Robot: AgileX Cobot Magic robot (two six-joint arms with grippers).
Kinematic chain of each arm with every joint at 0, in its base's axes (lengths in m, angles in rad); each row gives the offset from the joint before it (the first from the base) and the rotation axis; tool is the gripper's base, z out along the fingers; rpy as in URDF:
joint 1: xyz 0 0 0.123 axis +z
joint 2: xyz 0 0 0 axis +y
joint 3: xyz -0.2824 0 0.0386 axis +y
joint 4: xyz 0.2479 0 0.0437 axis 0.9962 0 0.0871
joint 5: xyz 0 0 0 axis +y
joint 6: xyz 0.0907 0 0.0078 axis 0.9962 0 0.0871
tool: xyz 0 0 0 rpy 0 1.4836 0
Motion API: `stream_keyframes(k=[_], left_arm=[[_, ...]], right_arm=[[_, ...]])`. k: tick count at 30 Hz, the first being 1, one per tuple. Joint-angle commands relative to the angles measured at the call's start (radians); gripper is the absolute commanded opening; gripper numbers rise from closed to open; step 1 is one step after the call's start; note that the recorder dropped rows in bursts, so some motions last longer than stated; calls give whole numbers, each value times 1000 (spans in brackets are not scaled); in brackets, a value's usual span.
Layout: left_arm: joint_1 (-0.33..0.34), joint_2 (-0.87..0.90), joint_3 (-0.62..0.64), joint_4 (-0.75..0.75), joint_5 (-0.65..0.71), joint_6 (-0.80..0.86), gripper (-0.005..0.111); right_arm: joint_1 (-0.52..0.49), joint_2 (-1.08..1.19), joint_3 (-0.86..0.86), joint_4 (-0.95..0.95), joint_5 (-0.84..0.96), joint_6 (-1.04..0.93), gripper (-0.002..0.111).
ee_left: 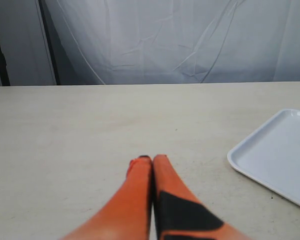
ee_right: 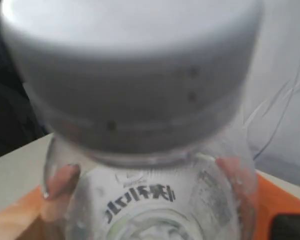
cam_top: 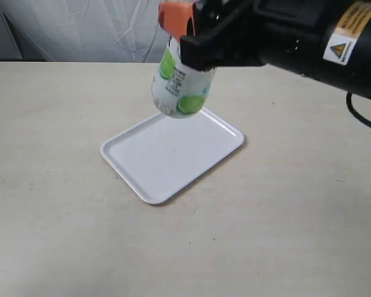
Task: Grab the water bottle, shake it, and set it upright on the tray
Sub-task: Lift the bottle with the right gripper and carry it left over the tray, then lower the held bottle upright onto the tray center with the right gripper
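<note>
The right arm reaches in high, its gripper (cam_top: pixel 187 34) clamped on the bottle (cam_top: pixel 180 86) just under the cap (ee_right: pixel 130 65). The bottle hangs tilted below the gripper, base down, over the tray (cam_top: pixel 173 154). What it holds cannot be told. The left gripper (ee_left: pixel 151 162) is pressed shut on nothing, well above the table (ee_left: pixel 90 130), with the tray off to its side.

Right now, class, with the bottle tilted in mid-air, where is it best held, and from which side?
Hold the bottle high, just under the cap, from the right, as the right gripper does: fingers either side of the round shoulder leave the base free to meet the tray.
</note>
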Motion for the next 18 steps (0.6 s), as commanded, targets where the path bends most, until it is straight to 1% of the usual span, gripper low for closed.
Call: stream_keyframes(k=[1,3,5,6,8,9,11,12,14,18], left_arm=[[1,-4,3,-1,-1,-4,0],[1,-4,3,-1,-1,-4,0],[1,-4,3,-1,-1,-4,0],[1,-4,3,-1,-1,-4,0],[1,-4,3,-1,-1,-4,0],[1,-4,3,-1,-1,-4,0],[1,-4,3,-1,-1,-4,0],[1,-4,3,-1,-1,-4,0],[1,-4,3,-1,-1,-4,0],[1,-4,3,-1,-1,-4,0]], right_arm=[[4,86,-6,-8,127,-2,-1],[4,190,-6,-2,251,0,-1],[9,213,-6,24,264,0,-1],[17,202,-6,24,243,0,-1],[43,134,-6,0,127,-2,-1],[52,86,-6,-27,25,-4,-1],[54,10,-6,-40,-106,-4,-1],[54,-2,-6,-42,-117,-6,-1],[54,-7,-6,-42,-102,-10,-1],[54,68,-6,-42,59,-10,-1]])
